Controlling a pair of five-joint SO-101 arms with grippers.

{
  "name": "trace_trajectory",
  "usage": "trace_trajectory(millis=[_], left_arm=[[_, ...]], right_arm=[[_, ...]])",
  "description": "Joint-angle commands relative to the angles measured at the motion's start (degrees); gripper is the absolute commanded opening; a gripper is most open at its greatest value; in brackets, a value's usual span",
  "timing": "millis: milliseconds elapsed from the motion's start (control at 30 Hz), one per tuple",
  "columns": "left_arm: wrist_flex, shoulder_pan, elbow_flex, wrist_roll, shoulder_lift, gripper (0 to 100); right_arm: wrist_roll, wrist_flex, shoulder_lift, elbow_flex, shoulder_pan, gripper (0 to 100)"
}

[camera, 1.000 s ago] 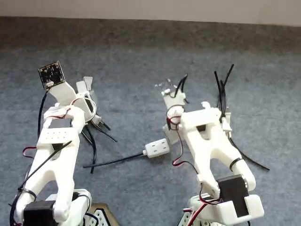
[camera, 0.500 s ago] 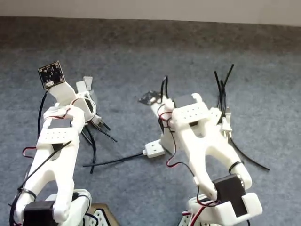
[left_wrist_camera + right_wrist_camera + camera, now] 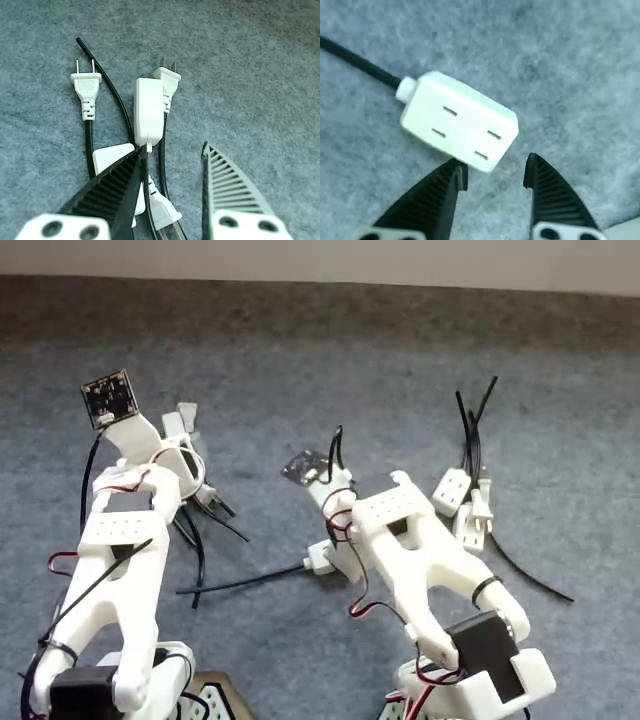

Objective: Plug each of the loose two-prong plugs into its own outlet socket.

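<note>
In the left wrist view my left gripper [image 3: 172, 149] stands open over a heap of cords. Under it lie a white outlet block [image 3: 148, 116], a two-prong plug [image 3: 86, 88] beside it and a second plug [image 3: 169, 80] on its other side. A third plug [image 3: 162, 212] lies between the fingers, with nothing gripped. My right gripper [image 3: 495, 165] is open just above a white outlet block [image 3: 460, 127] with two socket pairs and a black cord [image 3: 355, 60]. From above, that block [image 3: 322, 558] peeks out from under the right arm.
At the right of the grey carpet lie another white outlet block [image 3: 450, 490], a white plug [image 3: 478, 512] and several black cords [image 3: 470, 435]. A black cord [image 3: 240, 582] runs left from the middle block. The far carpet is bare.
The right arm has swung left and now hangs over the middle outlet block, uncovering the outlet block and plug at the right. The left arm has not moved.
</note>
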Motion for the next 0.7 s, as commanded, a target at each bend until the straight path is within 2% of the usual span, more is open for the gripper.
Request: trace_trajectory(millis=[0, 200, 333, 500, 667], left_arm=[[-1.2, -0.6, -0.3, 0.3, -1.8, 19], [-1.2, -0.6, -0.3, 0.2, -1.8, 19], [-1.2, -0.6, -0.3, 0.2, -1.8, 19], [-1.2, -0.6, -0.4, 0.2, -1.7, 19], [-1.2, -0.6, -0.4, 0.2, -1.7, 19]], right_arm=[[-2.9, -4.8, -0.6, -0.2, 0.0, 19.2], [-3.3, -12.8, -1.1, -0.3, 1.5, 19.2], [-3.3, -12.9, -1.2, -3.7, 1.7, 19.2], [-3.2, -7.5, -1.2, -10.1, 2.8, 19.2], [-3.1, 6.9, -1.2, -26.8, 12.2, 19.2]])
